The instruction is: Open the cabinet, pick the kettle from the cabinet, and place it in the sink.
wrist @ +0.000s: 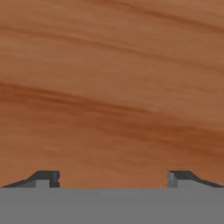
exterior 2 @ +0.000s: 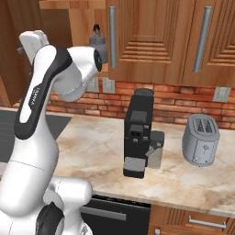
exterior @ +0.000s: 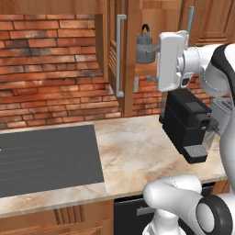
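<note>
At the far left of the left base view lies the sink's dark grey drainboard; to its right, against the brick wall, the cabinet stands with one door swung open. Inside, the kettle sits on the shelf. Right of it the white arm bends up, its hand raised level with the shelf and just beside the kettle. In the hand view the gripper has its two tips spread wide, empty, facing bare wood. Further right stands a black coffee machine. Closing from here would likely miss, or nudge the kettle off its shelf.
</note>
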Motion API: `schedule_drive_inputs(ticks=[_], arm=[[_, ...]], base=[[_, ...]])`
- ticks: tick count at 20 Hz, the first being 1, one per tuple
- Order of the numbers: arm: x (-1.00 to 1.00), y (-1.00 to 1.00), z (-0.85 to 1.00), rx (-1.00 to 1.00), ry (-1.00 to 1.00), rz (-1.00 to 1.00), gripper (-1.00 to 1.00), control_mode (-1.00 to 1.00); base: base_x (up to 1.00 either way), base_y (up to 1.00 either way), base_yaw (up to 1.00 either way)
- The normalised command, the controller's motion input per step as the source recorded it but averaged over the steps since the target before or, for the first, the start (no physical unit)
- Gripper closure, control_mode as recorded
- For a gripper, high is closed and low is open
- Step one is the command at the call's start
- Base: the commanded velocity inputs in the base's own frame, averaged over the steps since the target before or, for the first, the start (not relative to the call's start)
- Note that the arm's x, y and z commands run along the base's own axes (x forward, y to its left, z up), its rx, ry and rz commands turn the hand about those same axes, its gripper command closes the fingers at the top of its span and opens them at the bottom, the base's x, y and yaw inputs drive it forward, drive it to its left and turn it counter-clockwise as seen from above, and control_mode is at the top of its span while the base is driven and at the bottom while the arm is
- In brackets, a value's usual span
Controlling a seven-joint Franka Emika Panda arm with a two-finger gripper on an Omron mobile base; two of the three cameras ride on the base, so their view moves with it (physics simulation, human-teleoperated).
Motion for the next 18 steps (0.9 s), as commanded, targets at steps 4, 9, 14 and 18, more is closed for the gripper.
schedule_drive_inputs(ticks=[4,9,14,18], arm=[[-0.09,-0.5,0.04,-0.08,0.0,-0.04,-1.0,-1.0],[-0.06,-0.5,0.04,-0.11,0.0,-0.09,-1.0,-1.0],[-0.05,-0.46,0.01,-0.19,-0.04,-0.19,-1.0,-1.0],[-0.08,-0.43,0.0,-0.21,-0.11,-0.18,-1.0,-1.0]], base=[[0.0,0.0,0.0],[0.0,0.0,0.0],[0.0,0.0,0.0],[0.0,0.0,0.0]])
